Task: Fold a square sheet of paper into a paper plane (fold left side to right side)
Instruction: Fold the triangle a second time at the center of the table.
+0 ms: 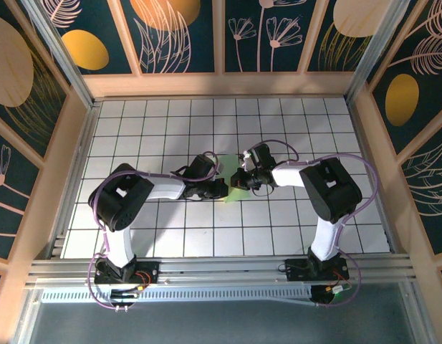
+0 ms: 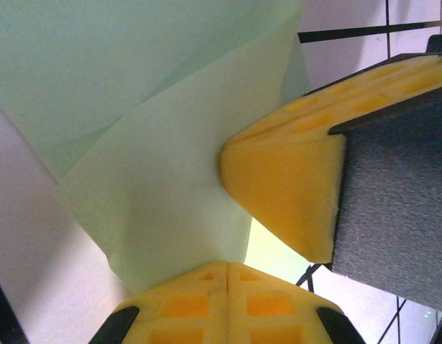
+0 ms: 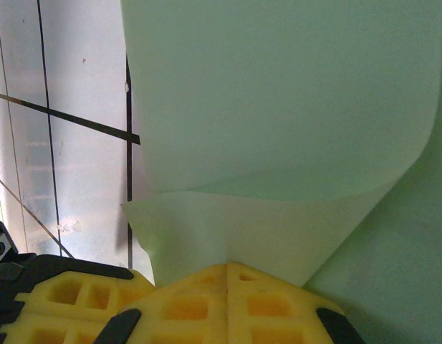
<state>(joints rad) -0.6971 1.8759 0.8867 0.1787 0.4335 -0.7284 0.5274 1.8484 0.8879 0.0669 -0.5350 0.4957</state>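
Square sheet of paper (image 3: 278, 107) curls over itself just ahead of right hand (image 3: 228, 266), clenched on its flap. Left hand (image 2: 226, 266) clenched opposite, grip unclear. Bend looks uncreased; later folds all remain.

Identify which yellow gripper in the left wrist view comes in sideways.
The right gripper, reaching in from the right edge to the green paper; the left gripper sits bottom-centre.

I see the square sheet of paper (image 3: 292, 107), pale green, unmarked, doubled over, upper layer curling, middle of the table (image 1: 135, 136).
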